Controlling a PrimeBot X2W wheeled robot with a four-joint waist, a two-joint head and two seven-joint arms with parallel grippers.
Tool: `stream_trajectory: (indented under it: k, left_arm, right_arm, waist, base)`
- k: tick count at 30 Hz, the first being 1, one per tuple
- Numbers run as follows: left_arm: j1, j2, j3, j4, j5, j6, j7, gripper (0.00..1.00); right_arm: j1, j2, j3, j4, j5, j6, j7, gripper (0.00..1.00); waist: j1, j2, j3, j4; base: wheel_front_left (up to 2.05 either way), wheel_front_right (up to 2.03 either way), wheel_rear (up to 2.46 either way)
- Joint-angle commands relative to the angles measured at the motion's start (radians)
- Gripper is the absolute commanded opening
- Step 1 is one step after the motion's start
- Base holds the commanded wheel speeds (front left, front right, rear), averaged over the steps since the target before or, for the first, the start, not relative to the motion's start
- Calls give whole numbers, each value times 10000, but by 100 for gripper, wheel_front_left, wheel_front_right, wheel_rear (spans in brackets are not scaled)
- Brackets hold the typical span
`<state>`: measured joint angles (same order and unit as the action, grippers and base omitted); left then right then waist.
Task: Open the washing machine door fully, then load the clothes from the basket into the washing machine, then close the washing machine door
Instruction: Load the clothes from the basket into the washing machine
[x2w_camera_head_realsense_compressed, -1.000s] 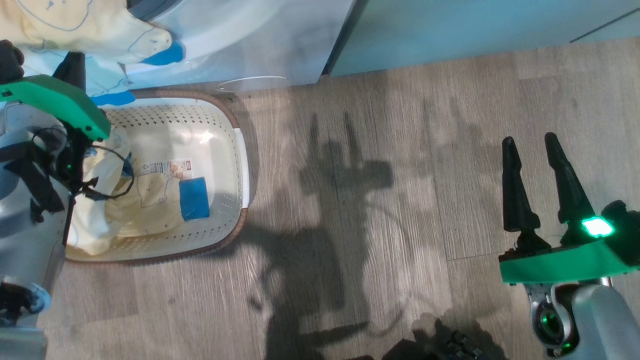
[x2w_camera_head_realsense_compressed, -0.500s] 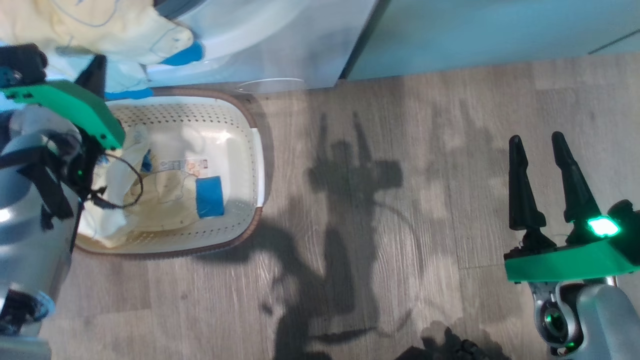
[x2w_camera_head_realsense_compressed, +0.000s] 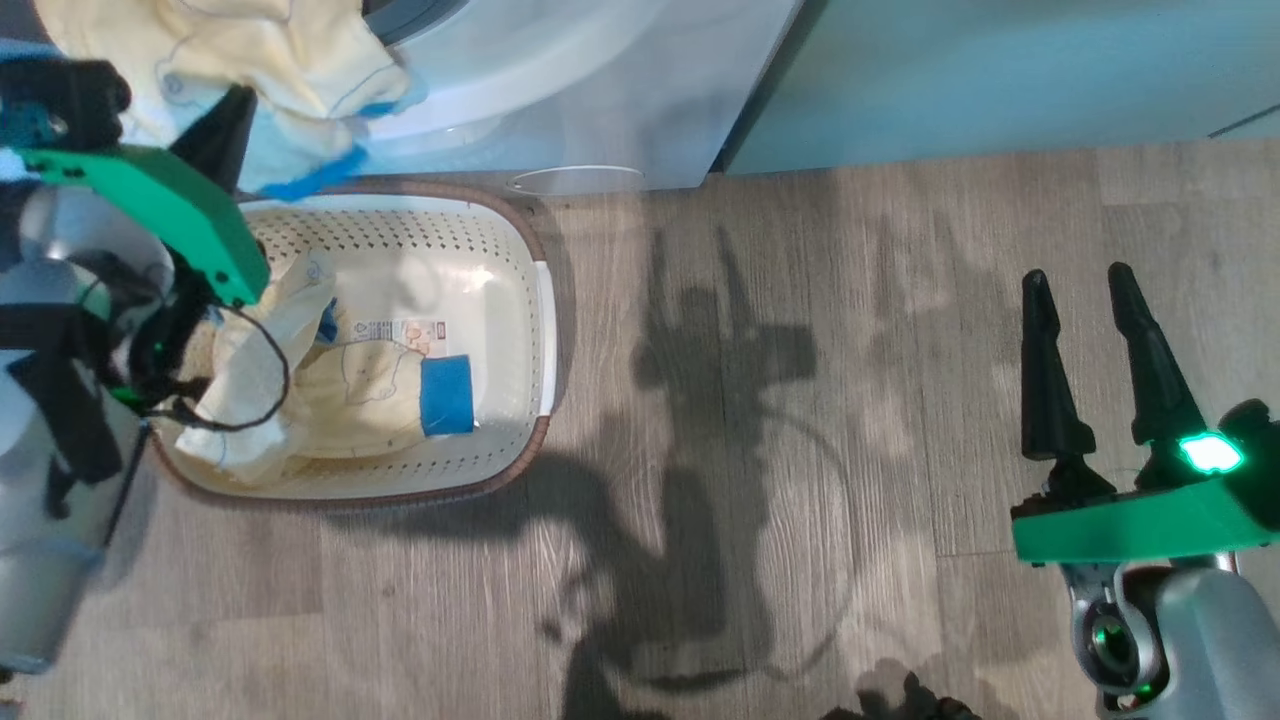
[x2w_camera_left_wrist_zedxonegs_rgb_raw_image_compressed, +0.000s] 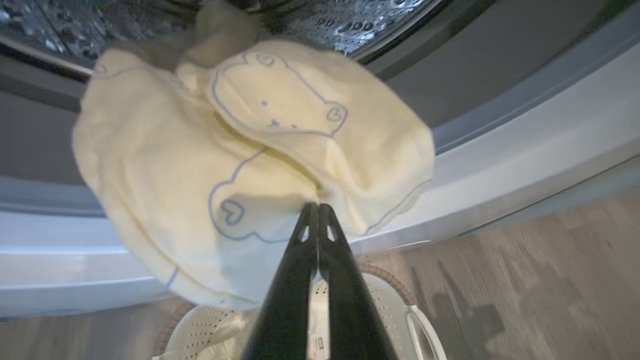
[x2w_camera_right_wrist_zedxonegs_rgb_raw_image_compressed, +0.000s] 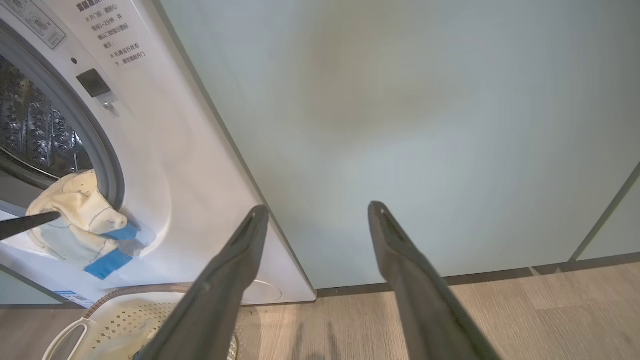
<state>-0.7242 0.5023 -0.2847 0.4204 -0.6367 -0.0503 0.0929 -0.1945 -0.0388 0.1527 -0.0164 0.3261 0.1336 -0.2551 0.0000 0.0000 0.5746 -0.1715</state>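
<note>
Your basket (x2w_camera_head_realsense_compressed: 420, 240) sits on the wood floor (x2w_camera_head_realsense_compressed: 800, 450) just in front of the washing machine (x2w_camera_right_wrist_zedxonegs_rgb_raw_image_compressed: 165, 165). Inside it, pale yellow clothes (x2w_camera_head_realsense_compressed: 350, 400) bunch toward its left side, with a blue patch (x2w_camera_head_realsense_compressed: 446, 395) among them and a label (x2w_camera_head_realsense_compressed: 400, 332) beside it. Your left gripper (x2w_camera_left_wrist_zedxonegs_rgb_raw_image_compressed: 317, 207) has its fingers pinched together on a bear-print garment (x2w_camera_left_wrist_zedxonegs_rgb_raw_image_compressed: 250, 165), which drapes over the grey gasket (x2w_camera_left_wrist_zedxonegs_rgb_raw_image_compressed: 475, 65) at the steel drum's (x2w_camera_left_wrist_zedxonegs_rgb_raw_image_compressed: 350, 25) lower lip. Your right gripper (x2w_camera_head_realsense_compressed: 1078, 278) is spread and empty. It stands over open floor well to the right, facing the pale green cabinet (x2w_camera_right_wrist_zedxonegs_rgb_raw_image_compressed: 400, 125).
</note>
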Motion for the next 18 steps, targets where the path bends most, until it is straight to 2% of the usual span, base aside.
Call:
stream_trajectory:
  k: [1,8,12,18]
  left_arm:
    - [-58,728,541,-751,-64,147,187,0]
    - [-167,1710,1009,-2560,-54,784,1276,0]
    - [-708,2064,1257,-2713,-182,899,1755,0]
    - [-1790,2607,1445,-2192,-126,953,2306,0]
  right_arm:
    - [-2,-114,172,-301,56,-29,-67,100]
    - [-116,-114,340,-307,379,-29,-67,100]
    - [-218,-114,400,-317,587,-29,-67,100]
    - [-313,-114,496,-350,894,-29,-67,100]
  waist:
    - [0,0,-2,-45]
    - [0,0,77,-458]
    - [0,0,243,-764]
    - [0,0,566,-1290]
  base:
    - [0,0,0]
    - [0,0,0]
    - [0,0,0]
    - [0,0,0]
